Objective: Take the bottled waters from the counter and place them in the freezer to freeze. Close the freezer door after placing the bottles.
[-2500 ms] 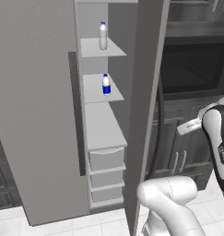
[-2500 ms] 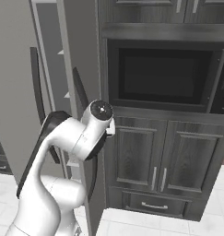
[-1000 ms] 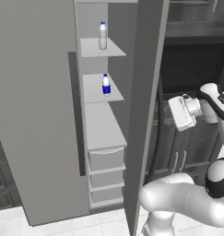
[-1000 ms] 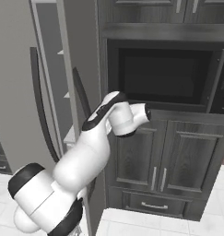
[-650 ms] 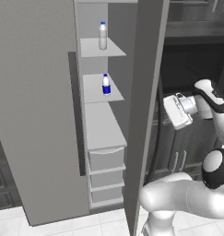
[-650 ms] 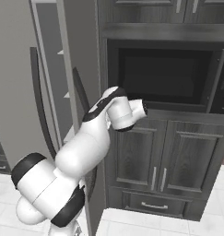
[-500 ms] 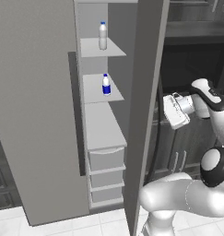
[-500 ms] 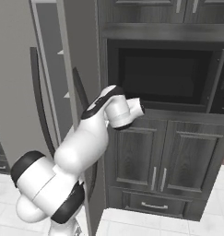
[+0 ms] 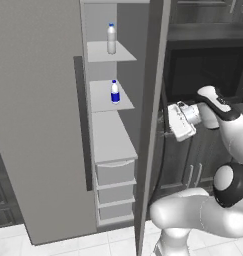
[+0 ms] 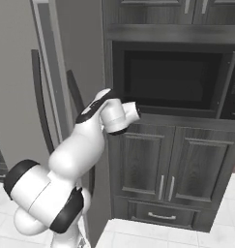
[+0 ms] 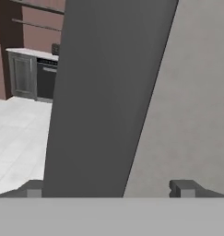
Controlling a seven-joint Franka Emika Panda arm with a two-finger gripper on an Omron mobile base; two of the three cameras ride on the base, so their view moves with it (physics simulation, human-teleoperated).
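Two bottled waters stand inside the freezer point(image 9: 113, 150), each on its own white shelf. I count the pale bottle point(image 9: 111, 38) with the whitish label on the upper shelf and the bottle with the dark blue lower band point(image 9: 114, 92) on the shelf just beneath it; both are upright, clear-bodied and blue-capped, set around the middle to front of their shelves and well apart from each other. Below them I see one longer bare shelf and three white drawers point(image 9: 115, 192) stacked at the bottom.

One freezer door point(image 9: 152, 125) stands open, seen edge-on in the left base view as a tall grey slab between the shelves and my arm. In the right base view I make out two dark vertical bar handles point(image 10: 39, 99) on the grey fronts to the left of the arm.

My gripper point(image 11: 108, 190) sits on the outer side of that door, pointed at its grey face; in the hand view the two dark fingertips point(image 11: 182, 188) stand at their widest with the door panel filling the space beyond them, and nothing is held between them. I cannot tell whether the tips touch the door.

One dark built-in microwave point(image 10: 174, 82) sits to the right, over two dark cabinet doors point(image 10: 172, 167) and one drawer.
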